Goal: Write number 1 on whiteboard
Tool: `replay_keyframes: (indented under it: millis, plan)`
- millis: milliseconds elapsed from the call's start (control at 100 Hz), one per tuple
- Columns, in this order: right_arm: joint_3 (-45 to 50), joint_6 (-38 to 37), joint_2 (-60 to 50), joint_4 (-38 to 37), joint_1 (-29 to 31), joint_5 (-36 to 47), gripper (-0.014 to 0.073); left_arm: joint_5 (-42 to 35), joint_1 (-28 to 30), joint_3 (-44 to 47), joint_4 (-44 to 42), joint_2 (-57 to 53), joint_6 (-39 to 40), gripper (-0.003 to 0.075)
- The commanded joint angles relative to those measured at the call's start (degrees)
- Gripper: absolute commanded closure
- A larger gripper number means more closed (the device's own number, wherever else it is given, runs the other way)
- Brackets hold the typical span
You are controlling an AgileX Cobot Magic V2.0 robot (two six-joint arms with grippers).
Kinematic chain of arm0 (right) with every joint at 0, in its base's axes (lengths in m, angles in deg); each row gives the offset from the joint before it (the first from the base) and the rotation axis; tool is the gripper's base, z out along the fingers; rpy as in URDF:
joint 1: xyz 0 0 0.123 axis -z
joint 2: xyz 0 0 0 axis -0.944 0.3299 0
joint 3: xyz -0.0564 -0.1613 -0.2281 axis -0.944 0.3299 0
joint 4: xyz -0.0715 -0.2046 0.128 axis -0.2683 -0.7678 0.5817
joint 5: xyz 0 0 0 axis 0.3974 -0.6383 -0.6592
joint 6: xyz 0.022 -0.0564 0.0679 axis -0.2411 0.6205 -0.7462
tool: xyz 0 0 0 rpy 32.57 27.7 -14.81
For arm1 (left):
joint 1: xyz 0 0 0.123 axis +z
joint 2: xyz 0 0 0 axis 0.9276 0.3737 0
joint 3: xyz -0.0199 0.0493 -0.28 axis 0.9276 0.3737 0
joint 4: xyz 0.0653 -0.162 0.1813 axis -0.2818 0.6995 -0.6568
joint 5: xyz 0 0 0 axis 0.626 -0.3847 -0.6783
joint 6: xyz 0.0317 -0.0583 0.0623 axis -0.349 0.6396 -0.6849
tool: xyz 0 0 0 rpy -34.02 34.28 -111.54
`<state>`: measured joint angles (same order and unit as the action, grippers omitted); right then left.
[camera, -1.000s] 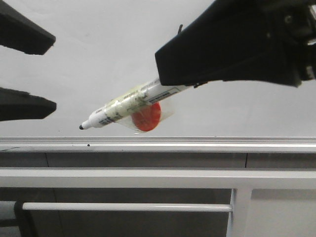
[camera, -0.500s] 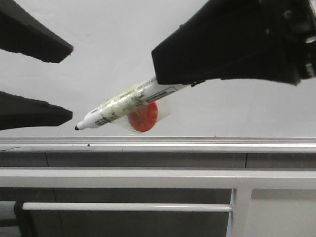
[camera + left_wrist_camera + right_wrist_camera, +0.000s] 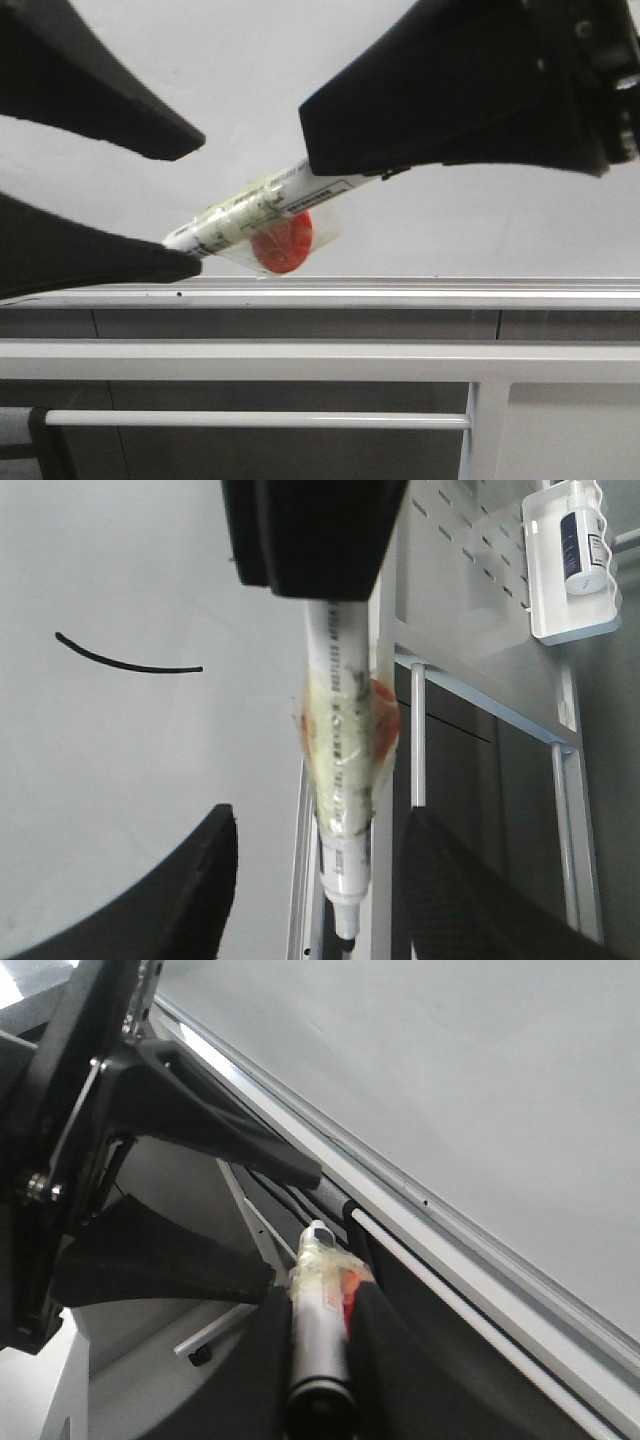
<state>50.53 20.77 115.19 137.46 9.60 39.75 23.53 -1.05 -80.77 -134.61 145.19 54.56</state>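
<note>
Whiteboard (image 3: 250, 80): plain white glossy panel, fills upper part of front view; no glare spots of note. Also seen in left wrist view (image 3: 120, 780) and right wrist view (image 3: 450, 1080).
Rail (image 3: 400, 292): silver metal strip along board's lower edge, one small dark dot on it near the left.
Frame bars (image 3: 300, 360): grey-white horiz. bars below rail, one vertical post at right; thin rod lower down.
Number 1 (image 3: 125, 660): single thin black stroke on board, slightly curved. Seen in left wrist view only; in front view not visible.
Marker pen (image 3: 265, 205): white barrel w/ printed label, wrapped in clear tape, orange-red disc taped to it. Tilted, tip end lower and toward the left arm side, in front of board just above rail. Contact w/ board: cannot tell.
Right end effector (image 3: 320, 1360): clamped on pen's rear barrel, fingers either side.
Left end effector (image 3: 315, 880): fingers apart, pen's tip end between them, not gripped. Lower finger hides tip in front view.
Room: perforated grey panel (image 3: 470, 570) beside board, w/ white holder tray (image 3: 560, 600) carrying a small bottle (image 3: 582, 545).
</note>
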Motion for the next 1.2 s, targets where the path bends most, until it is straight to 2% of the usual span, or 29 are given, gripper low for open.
replay_keyframes:
  millis: [0, 280, 360, 450, 600, 880, 980, 1080, 1190]
  plan:
    - [-1.9, 0.2, -0.4, -0.6, 0.0, -0.2, 0.0657, -0.6, -0.1, -2.5, -1.1, 0.6, 0.8, 0.0387]
    - [-1.9, 0.2, -0.5, -0.7, 0.0, -0.2, 0.0657, -0.2, -0.1, -3.2, -1.7, 2.5, 2.3, 0.0391]
    - [-1.9, 0.2, -0.5, -0.8, 0.0, -0.2, 0.0657, 0.1, -0.1, -3.2, -1.7, 2.5, 2.3, 0.0425]
    - [-1.9, 0.2, -0.5, -0.8, 0.0, -0.2, 0.0657, 0.4, -0.1, -3.2, -1.7, 2.5, 2.3, 0.0515]
    - [-1.9, 0.2, -0.5, -0.8, 0.0, 0.0, 0.0657, 0.5, -0.1, -3.2, -1.7, 2.5, 2.3, 0.0740]
    - [-1.9, 0.2, -0.5, -1.2, 0.0, 1.0, 0.0657, 0.7, -0.1, -3.2, -1.7, 2.5, 2.3, 0.0741]
    - [-2.0, 0.2, -0.5, -2.8, 0.0, 1.0, 0.0648, 0.7, -0.1, -3.2, -1.7, 2.5, 4.5, 0.0741]
    - [-2.3, 0.2, -1.5, -3.6, 0.0, 1.9, 0.0541, 0.7, -0.1, -3.2, -1.7, 2.5, 5.4, 0.0741]
    - [-2.5, 0.2, -3.1, -6.1, 0.0, 2.9, 0.0303, 0.7, -0.1, -3.2, -1.7, 2.5, 8.4, 0.0741]
